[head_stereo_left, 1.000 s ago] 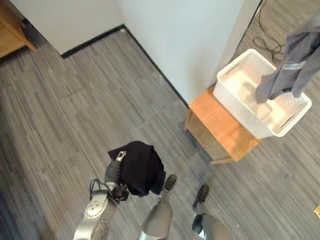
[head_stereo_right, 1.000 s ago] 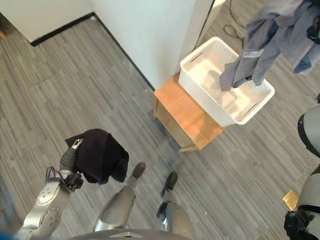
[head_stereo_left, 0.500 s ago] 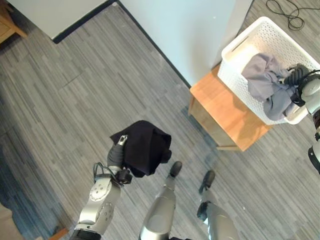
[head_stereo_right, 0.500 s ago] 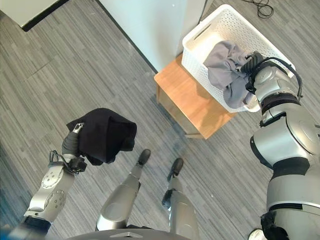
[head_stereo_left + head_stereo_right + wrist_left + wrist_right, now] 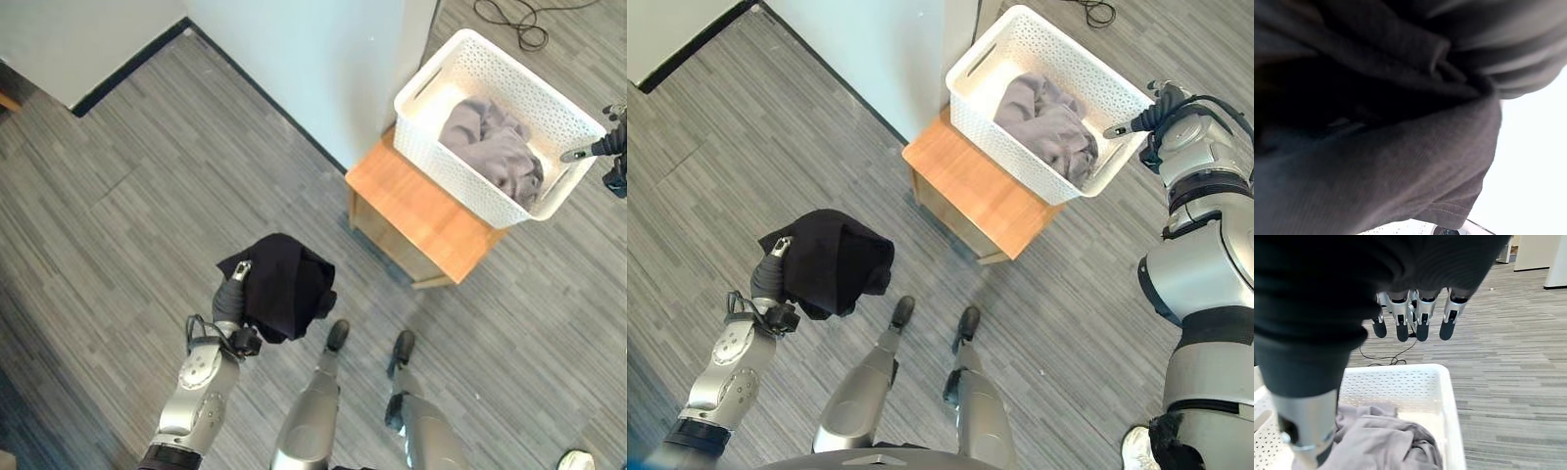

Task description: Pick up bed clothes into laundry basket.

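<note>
- Grey clothes point(image 5: 1046, 122) now lie in the basket point(image 5: 985, 67), which sits at the stand's point(image 5: 975, 196) far end.
- Your right hand point(image 5: 1149, 117) has let go and hangs open just off the basket's rim.
- Your left hand point(image 5: 231, 299) grips the black cloth point(image 5: 284, 294) above the floor; bin it next.

No writing, label, number or sign can be read on anything in these views.

White perforated plastic laundry basket point(image 5: 1050, 98) sits on low wooden table point(image 5: 975, 201), right of white wall corner point(image 5: 892, 59). Grey crumpled garment point(image 5: 1043, 122) lies in the basket. Right hand point(image 5: 1156, 113) just beside the basket's right rim; left hand point(image 5: 774, 279) low left, black bundled garment point(image 5: 833, 259) on it.
</note>
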